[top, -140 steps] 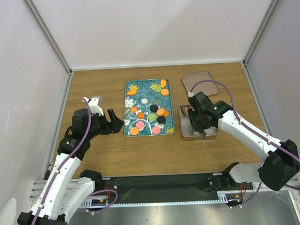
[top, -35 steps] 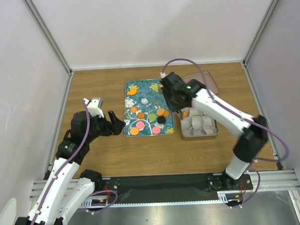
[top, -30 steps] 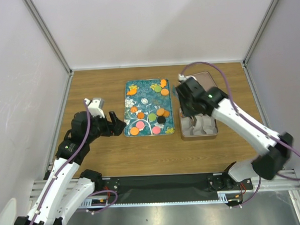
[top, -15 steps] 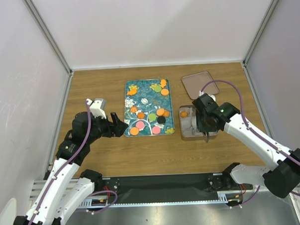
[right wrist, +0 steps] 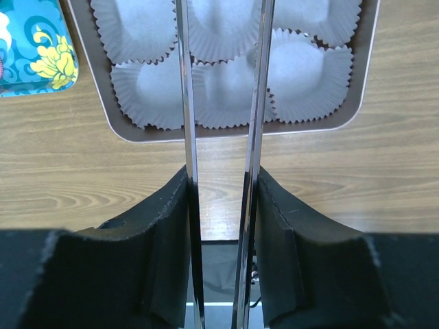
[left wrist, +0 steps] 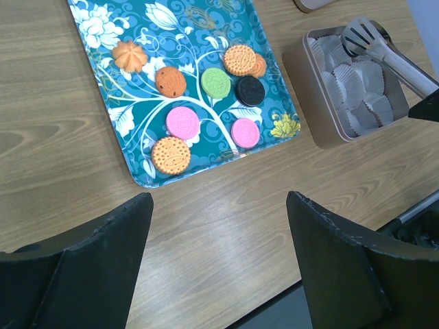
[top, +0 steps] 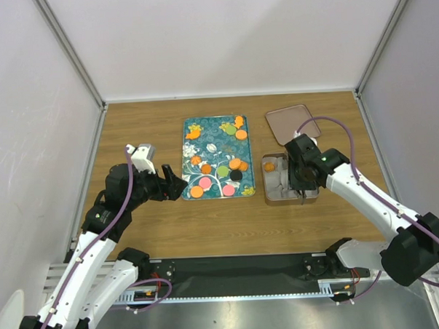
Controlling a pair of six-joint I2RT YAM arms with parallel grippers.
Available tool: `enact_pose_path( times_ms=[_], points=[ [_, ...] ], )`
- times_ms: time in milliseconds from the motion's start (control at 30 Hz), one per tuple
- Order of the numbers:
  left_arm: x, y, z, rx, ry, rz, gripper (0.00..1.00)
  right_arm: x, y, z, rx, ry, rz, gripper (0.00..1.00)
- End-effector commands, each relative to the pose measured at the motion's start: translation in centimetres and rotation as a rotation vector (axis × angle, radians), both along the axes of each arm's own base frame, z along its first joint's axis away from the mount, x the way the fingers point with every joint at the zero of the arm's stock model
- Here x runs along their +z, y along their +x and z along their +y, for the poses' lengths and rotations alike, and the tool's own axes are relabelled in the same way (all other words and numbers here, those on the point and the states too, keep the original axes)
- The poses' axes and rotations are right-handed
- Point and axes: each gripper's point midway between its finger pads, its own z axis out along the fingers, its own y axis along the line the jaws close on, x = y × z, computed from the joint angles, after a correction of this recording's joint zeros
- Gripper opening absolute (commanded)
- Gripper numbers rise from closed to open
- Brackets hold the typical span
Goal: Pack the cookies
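Several cookies [top: 234, 164], orange, pink, green and black, lie on the teal flowered tray [top: 211, 146]; in the left wrist view they cluster at the tray's near end [left wrist: 217, 81]. One orange cookie [top: 269, 166] sits in the far-left cup of the square tin [top: 268, 199]. My right gripper [top: 302, 179] is shut on metal tongs [right wrist: 185, 103], whose two arms reach over the tin's white paper cups [right wrist: 305, 75]. The tongs' head [left wrist: 363, 34] hangs over the tin with a black cookie in it. My left gripper [top: 173, 185] hovers open over bare wood, just left of the tray's near corner.
A brown metal lid [top: 289, 121] lies behind the tin. The tin [left wrist: 309, 103] stands close to the tray's right edge [left wrist: 291, 113]. The table's near edge and a black rail run below both grippers [right wrist: 226, 267]. Side walls enclose the table.
My right arm carried the tongs from the tray back over the tin, and an orange cookie still lies in the tin's far-left cup. The left arm barely shifted.
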Motion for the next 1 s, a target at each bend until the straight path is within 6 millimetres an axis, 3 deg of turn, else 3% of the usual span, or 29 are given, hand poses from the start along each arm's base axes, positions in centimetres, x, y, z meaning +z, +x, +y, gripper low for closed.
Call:
enact_pose_path(
  times_ms=[0, 733, 867, 967],
  points=[
    [0.6, 0.1, -0.5, -0.027, -0.005, -0.032, 0.85, 0.2, 1.1, 0.6, 0.010, 0.022, -0.039, 0.31],
    [0.7, -0.1, -0.6, -0.033, -0.006, -0.038, 0.85, -0.4, 1.0, 0.9, 0.020, 0.030, -0.025, 0.51],
    [0.7, 0.0, -0.5, -0.032, -0.005, -0.037, 0.85, 1.4, 0.8, 1.4, 0.031, 0.046, -0.056, 0.49],
    [0.6, 0.0, -0.6, -0.032, -0.004, -0.036, 0.85, 4.6, 0.9, 2.5, 0.061, 0.065, -0.117, 0.48]
  ],
)
